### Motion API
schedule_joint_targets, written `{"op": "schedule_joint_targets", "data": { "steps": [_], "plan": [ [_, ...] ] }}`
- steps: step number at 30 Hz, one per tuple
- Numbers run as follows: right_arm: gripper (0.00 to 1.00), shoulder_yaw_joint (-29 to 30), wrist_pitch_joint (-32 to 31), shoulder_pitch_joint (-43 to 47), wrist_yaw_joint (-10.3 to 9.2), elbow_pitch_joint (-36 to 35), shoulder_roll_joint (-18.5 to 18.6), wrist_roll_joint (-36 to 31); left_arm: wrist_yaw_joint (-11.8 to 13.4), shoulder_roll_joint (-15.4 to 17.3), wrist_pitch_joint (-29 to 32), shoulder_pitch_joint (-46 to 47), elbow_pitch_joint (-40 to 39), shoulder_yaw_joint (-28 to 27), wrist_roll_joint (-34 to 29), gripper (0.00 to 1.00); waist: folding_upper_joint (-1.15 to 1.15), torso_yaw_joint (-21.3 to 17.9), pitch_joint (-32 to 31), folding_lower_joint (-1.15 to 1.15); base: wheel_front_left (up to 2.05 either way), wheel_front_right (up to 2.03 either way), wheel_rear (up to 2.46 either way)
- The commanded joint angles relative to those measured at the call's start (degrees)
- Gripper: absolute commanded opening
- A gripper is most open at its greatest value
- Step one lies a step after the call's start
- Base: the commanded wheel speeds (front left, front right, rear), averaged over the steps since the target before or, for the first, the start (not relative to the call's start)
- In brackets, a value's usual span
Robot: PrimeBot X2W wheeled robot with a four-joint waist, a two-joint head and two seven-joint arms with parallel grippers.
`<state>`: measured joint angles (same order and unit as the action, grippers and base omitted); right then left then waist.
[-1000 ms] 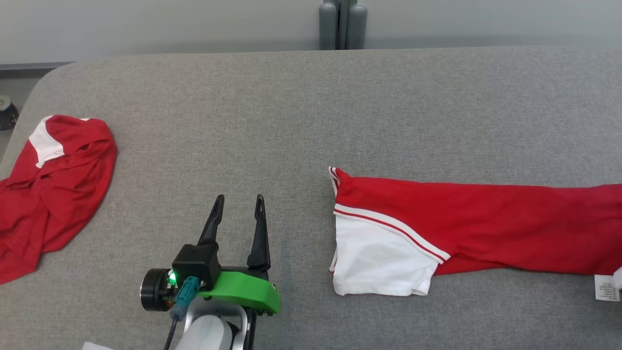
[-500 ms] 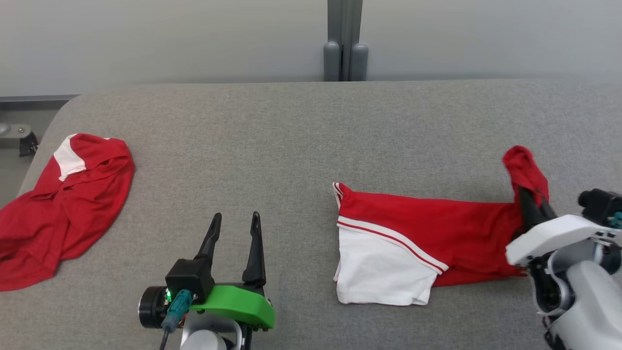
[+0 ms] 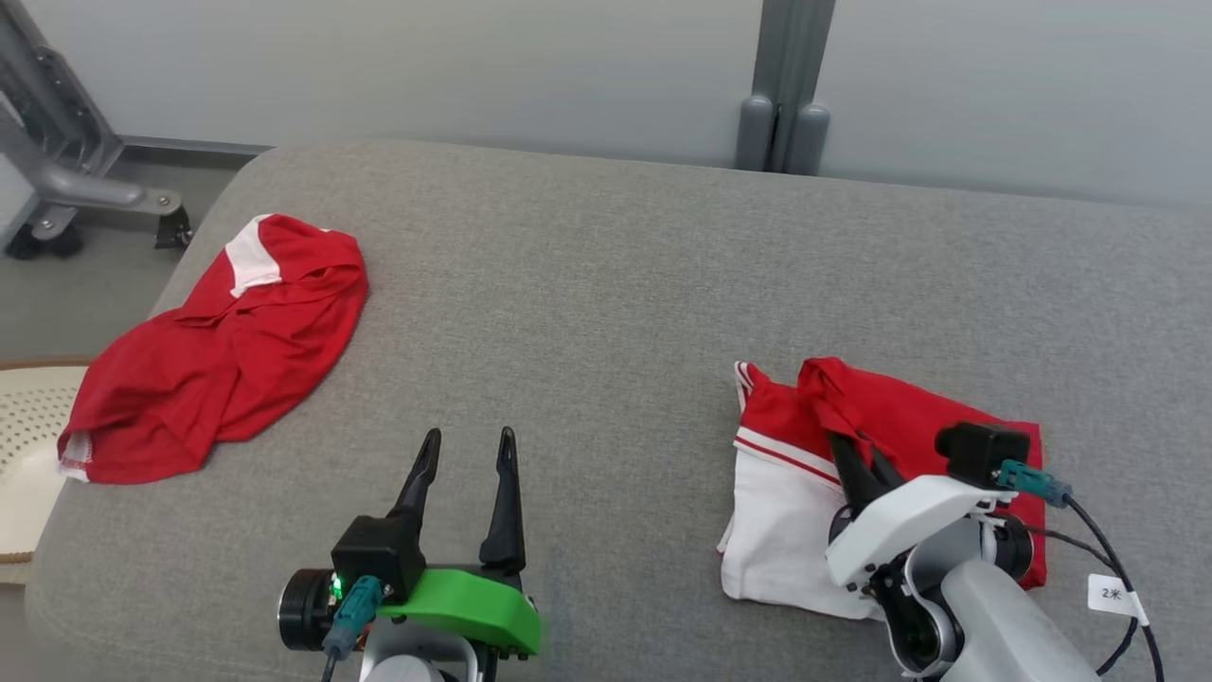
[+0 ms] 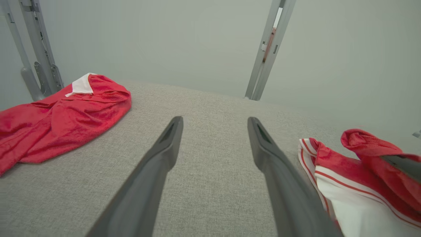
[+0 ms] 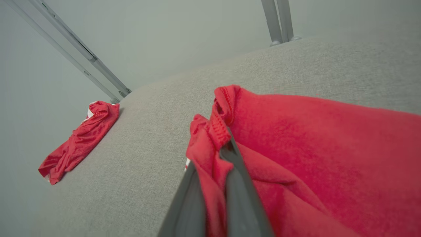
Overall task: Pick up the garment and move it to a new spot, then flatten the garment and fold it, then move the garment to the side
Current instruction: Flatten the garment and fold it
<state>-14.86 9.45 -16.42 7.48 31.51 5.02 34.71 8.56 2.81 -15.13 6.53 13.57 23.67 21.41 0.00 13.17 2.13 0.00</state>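
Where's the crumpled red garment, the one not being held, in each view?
Head view: crumpled red garment at the left, mid-height.
Left wrist view: crumpled red garment at the left edge, mid-height.
Right wrist view: crumpled red garment small, at the left, mid-height.
Shared landmark: grey post behind the far edge, top right of centre.

The right pincer [image 3: 852, 453] has its tips buried in a red fold of the garment [image 3: 776, 530], so its bite is hidden. Its arm [image 3: 994, 616] covers the garment's near right corner. The cable tag [image 3: 1111, 594] reads "2米". A pale perforated thing [image 3: 24, 445] is cut off at the left edge.
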Motion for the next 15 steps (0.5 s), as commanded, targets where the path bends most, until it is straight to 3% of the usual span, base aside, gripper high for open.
{"op": "schedule_joint_targets", "data": {
  "steps": [1,10,11,12,13,15],
  "plan": [
    [0.0,-0.31,0.66,0.59,0.02,0.92,-0.36,-0.56,0.1,0.18,-0.03,-0.25,-0.02,-0.13,0.3,1.0,0.0,2.43,0.61,0.0,0.0,0.0,0.0],
    [0.0,-3.03,2.83,-0.24,0.02,6.63,-1.74,0.62,0.42,0.18,-0.04,-0.78,-0.22,-0.21,0.37,1.0,0.0,3.92,1.11,0.0,0.0,0.0,0.0],
    [0.09,-3.79,2.86,-0.37,0.02,6.91,-1.77,0.71,0.52,0.18,-0.04,-0.77,-0.25,-0.15,0.5,1.0,0.0,3.89,1.13,0.0,0.0,0.0,0.0],
    [0.61,-4.64,2.96,-0.59,0.02,7.21,-1.81,0.81,0.54,0.18,-0.03,-0.76,-0.29,-0.06,0.64,1.0,0.0,3.79,1.16,0.0,0.0,0.0,0.0],
    [1.0,-5.34,3.01,-0.7,0.02,7.42,-1.84,1.42,0.62,0.18,-0.03,-0.75,-0.29,0.01,0.69,1.0,0.0,3.68,1.14,0.0,0.0,0.0,0.0],
    [1.0,-7.27,2.51,-0.88,0.02,7.35,-2.01,2.9,0.58,0.18,-0.03,-0.78,-0.13,0.0,0.77,1.0,0.0,3.28,0.96,0.0,0.0,0.0,0.0]
  ]
}}
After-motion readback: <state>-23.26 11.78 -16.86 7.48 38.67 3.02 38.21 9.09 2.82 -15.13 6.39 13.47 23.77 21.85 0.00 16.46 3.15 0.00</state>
